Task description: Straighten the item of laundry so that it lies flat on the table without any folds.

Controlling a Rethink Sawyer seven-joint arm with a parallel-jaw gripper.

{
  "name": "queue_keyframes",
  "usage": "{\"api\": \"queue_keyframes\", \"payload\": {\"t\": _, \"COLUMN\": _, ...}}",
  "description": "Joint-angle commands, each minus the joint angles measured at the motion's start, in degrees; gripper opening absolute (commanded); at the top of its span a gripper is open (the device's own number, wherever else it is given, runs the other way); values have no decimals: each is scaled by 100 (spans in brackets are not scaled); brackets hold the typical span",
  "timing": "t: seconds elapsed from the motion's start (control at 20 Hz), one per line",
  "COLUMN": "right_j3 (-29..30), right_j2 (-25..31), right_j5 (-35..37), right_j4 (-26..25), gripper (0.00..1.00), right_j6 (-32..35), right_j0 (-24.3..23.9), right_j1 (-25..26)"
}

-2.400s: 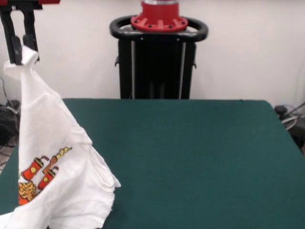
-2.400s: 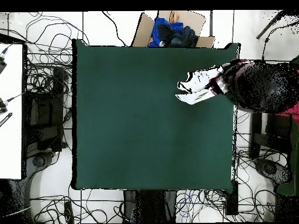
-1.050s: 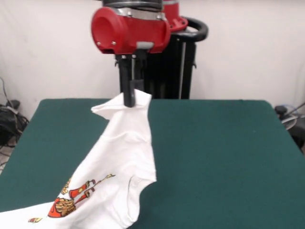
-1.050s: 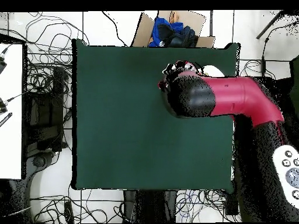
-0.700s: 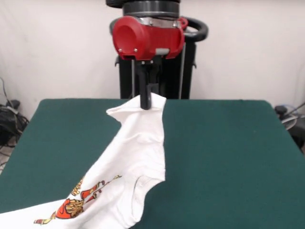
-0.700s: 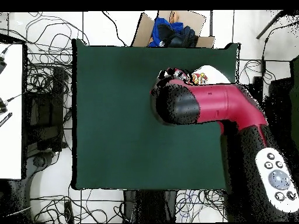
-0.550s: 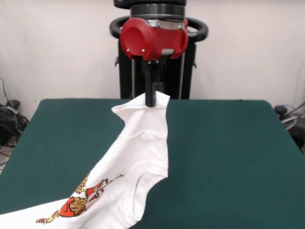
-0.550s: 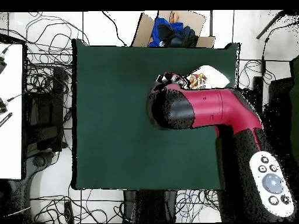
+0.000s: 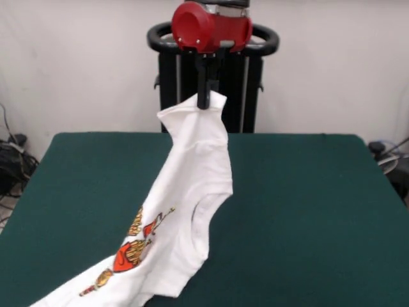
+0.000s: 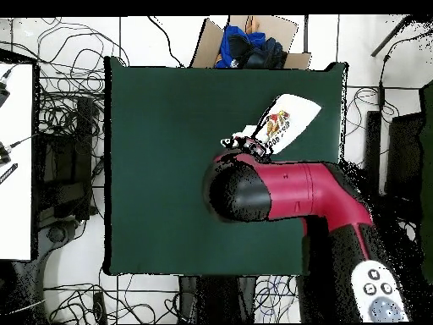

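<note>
Black gripper (image 9: 204,102) pinched shut on the T-shirt's (image 9: 185,192) top edge, lifting it over the table (image 9: 307,211).

White cloth drapes from our grip down to the near left corner of the dark green matte top, orange-red print showing, its lettering unreadable. Behind stands a plain pale wall; overhead we see cables on the floor and a cardboard box (image 10: 247,41) holding blue fabric.

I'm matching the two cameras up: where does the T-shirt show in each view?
Front view: the T-shirt hangs from the gripper at top centre and trails down to the lower left, its printed end on the table.
Overhead view: the T-shirt shows right of centre near the top, partly under the arm.
Shared landmark: the orange-red print.
</note>
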Motion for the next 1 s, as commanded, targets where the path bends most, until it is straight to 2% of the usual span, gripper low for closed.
{"api": "queue_keyframes", "payload": {"t": 0.05, "right_j3": 1409, "right_j2": -446, "right_j5": -341, "right_j4": 385, "gripper": 0, "right_j6": 1444, "right_j0": 36, "right_j1": -636}}
{"api": "queue_keyframes", "payload": {"t": 0.25, "right_j3": 1603, "right_j2": -740, "right_j5": -884, "right_j4": 137, "gripper": 0, "right_j6": 1751, "right_j0": 229, "right_j1": -480}}
{"api": "queue_keyframes", "payload": {"t": 0.45, "right_j3": 1648, "right_j2": -1276, "right_j5": -1430, "right_j4": -158, "gripper": 0, "right_j6": 2064, "right_j0": 596, "right_j1": -172}}
{"api": "queue_keyframes", "payload": {"t": 0.8, "right_j3": 1538, "right_j2": -1966, "right_j5": -1912, "right_j4": -185, "gripper": 0, "right_j6": 1950, "right_j0": 967, "right_j1": 401}}
{"api": "queue_keyframes", "payload": {"t": 1.0, "right_j3": 1598, "right_j2": -2102, "right_j5": -2418, "right_j4": -170, "gripper": 0, "right_j6": 1727, "right_j0": 929, "right_j1": 716}}
